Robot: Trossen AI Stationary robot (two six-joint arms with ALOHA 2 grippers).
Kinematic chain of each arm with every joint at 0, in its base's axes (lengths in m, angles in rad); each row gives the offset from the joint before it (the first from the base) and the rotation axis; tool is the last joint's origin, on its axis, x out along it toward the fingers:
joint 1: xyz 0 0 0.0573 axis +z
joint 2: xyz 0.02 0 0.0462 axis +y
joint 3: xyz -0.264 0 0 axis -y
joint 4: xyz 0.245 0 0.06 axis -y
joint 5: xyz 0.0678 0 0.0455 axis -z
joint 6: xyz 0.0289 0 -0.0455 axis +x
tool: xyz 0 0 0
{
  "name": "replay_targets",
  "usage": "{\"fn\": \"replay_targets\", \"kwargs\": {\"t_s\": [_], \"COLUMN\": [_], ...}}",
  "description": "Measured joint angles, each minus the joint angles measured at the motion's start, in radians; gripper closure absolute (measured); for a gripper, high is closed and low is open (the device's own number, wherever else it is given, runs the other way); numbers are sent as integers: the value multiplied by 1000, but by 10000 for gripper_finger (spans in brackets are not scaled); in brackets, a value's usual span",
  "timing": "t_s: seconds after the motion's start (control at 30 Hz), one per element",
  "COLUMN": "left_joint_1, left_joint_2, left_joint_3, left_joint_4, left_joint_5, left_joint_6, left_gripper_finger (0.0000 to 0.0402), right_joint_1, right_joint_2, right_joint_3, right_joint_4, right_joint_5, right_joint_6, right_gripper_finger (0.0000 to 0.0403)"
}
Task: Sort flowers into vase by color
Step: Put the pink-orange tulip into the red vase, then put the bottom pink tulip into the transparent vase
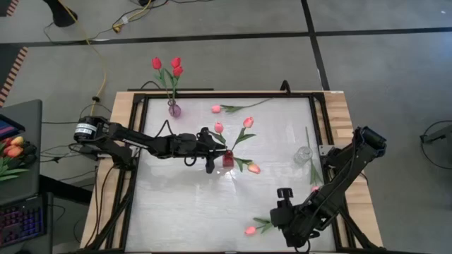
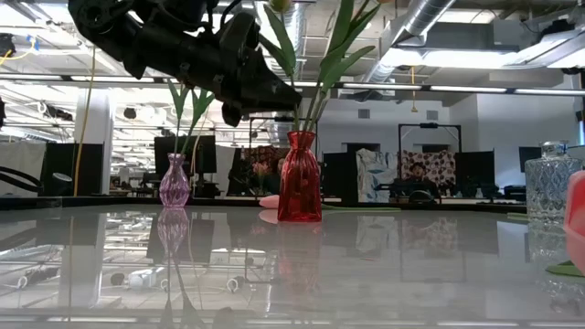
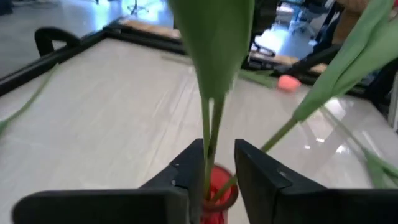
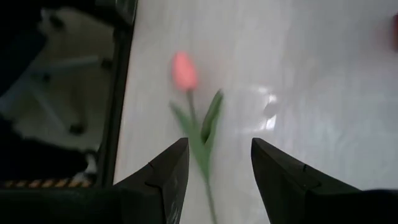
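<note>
A red vase (image 1: 228, 159) stands mid-table with two pink tulips (image 1: 218, 128) and an orange-pink one in it. My left gripper (image 3: 219, 168) hovers level just above the vase's mouth (image 3: 217, 190), open, with their green stems (image 3: 210, 130) between its fingers. A purple vase (image 1: 174, 109) at the far left holds three red tulips (image 1: 175, 68). At the near right, my right gripper (image 4: 219, 168) hangs open, pointing down over a pink-orange tulip (image 4: 184, 70) that lies flat on the table (image 1: 176, 212). That tulip's stem runs toward the gap between the fingers. My left gripper comes level from the table's left, with its fingers on either side of the upright stems (image 3: 211, 146) just above the red vase. A gap shows beside the stems, and I cannot tell whether either finger touches them.
A clear glass vase (image 1: 304, 153) stands at the right. Loose tulips lie at the far middle (image 1: 216, 109) and by the right edge (image 1: 314, 185). A black frame (image 1: 138, 176) rims the table.
</note>
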Motion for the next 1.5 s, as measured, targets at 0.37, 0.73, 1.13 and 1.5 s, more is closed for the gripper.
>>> {"fn": "replay_targets", "kwargs": {"t_s": [0.37,0.73,1.13,1.5], "left_joint_1": [-2,-54,-385,-647], "left_joint_2": [-103,-160,-171,-171], "left_joint_3": [150,245,245,245], "left_joint_4": [-564,-1037,-1071,-1043], "left_joint_5": [44,51,-182,-421], "left_joint_6": [41,1,-111,-185], "left_gripper_finger": [267,262,262,262], "right_joint_1": [9,10,76,52], "right_joint_2": [127,212,212,212], "right_joint_3": [0,0,0,-132], "right_joint_4": [-59,-58,-46,81], "right_joint_5": [-130,-259,-142,-177], "right_joint_6": [-179,-161,-139,-116], "right_gripper_finger": [204,204,230,260]}}
